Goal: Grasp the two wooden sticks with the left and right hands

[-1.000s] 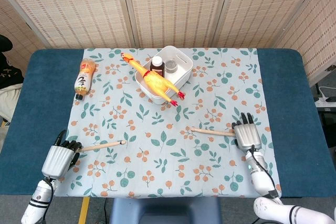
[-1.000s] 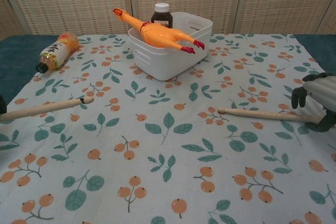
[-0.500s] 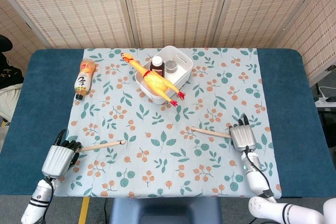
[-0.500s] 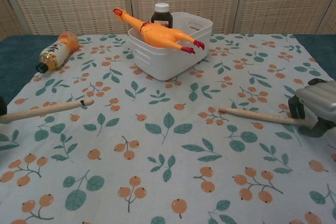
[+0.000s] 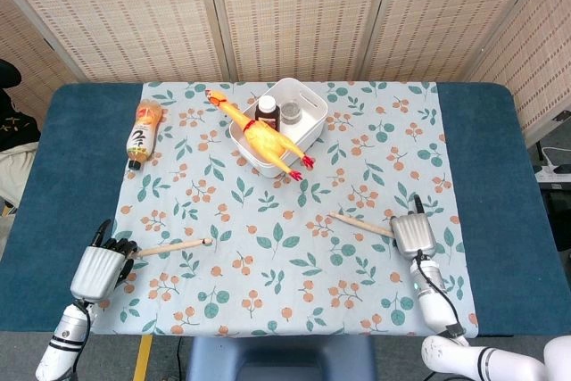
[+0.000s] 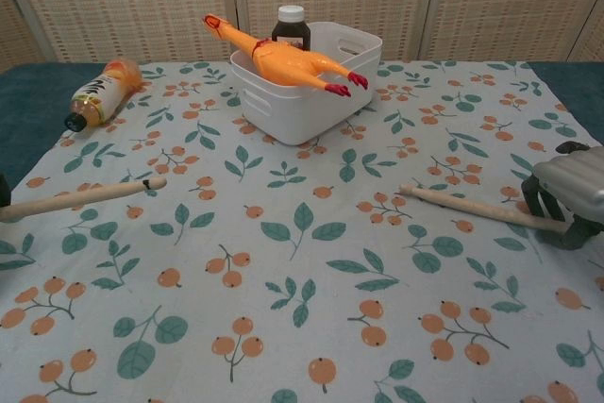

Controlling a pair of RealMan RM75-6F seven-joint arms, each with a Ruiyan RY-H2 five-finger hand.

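We judge the task close to done, with both hands already closed on their sticks. Our left hand sits at the near left edge of the floral tablecloth, fingers curled around the butt end of the left wooden stick; the stick runs out to the right from the fist, its tip over the cloth, and in the chest view it looks slightly raised, though we cannot tell whether it clears the cloth. Our right hand has its fingers wrapped around the near end of the right wooden stick, which points left and away from the hand, its far tip seemingly still on the cloth. How firmly each fist grips we cannot tell. What seems left is to confirm both holds and lift clear. The white basket, rubber chicken and drink bottle stand well apart from both hands.
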